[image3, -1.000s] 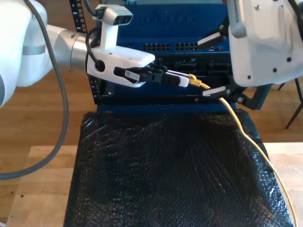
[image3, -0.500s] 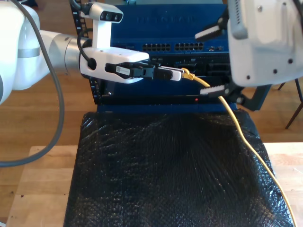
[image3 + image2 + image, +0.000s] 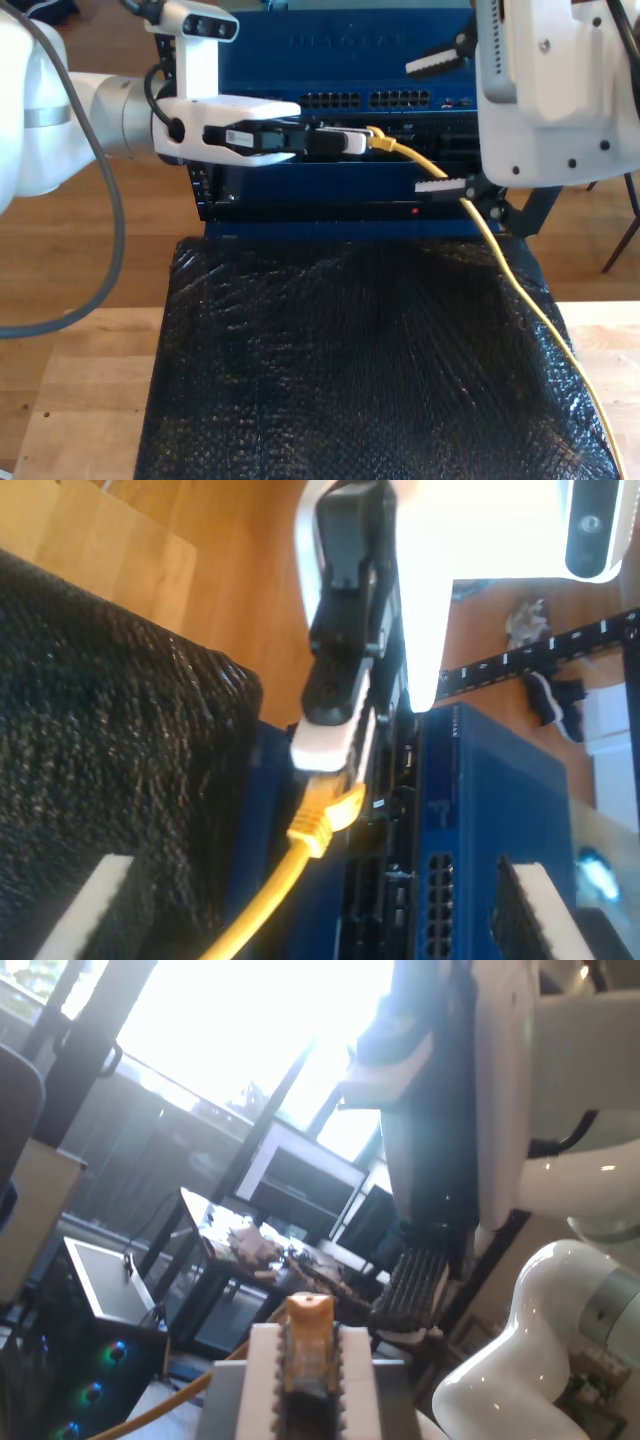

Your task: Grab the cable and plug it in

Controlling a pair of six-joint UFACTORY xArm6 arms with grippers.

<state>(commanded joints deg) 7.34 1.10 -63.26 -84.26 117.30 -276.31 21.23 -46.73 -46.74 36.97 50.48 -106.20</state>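
- Yellow cable (image 3: 500, 262) runs up from the near right of the exterior view, over the black bubble-wrap pad (image 3: 350, 370), to its plug end (image 3: 378, 140), which sits pinched in my first gripper (image 3: 352, 142) in front of the blue rack unit (image 3: 350, 45).
- My first gripper is clenched on that plug; its own camera looks straight down the plug tip (image 3: 308, 1345) between the pads.
- My second gripper (image 3: 440, 125) hangs spread wide at the exterior view's right, holding nothing, with the cable passing through the gap near its lower finger (image 3: 445, 188).
- Risk, as I judge it: the plug looks angled across the rack face rather than square to a socket, so pushing now could jam the clip or twist the plug in the pads.
- Another risk: cable slack dragging on that lower finger could tug the plug off line.
- Port rows (image 3: 370, 100) sit just above and behind the plug; which socket is meant I cannot tell.
- In the way: the second arm's big white housing (image 3: 555, 90) crowds the right side of the rack.
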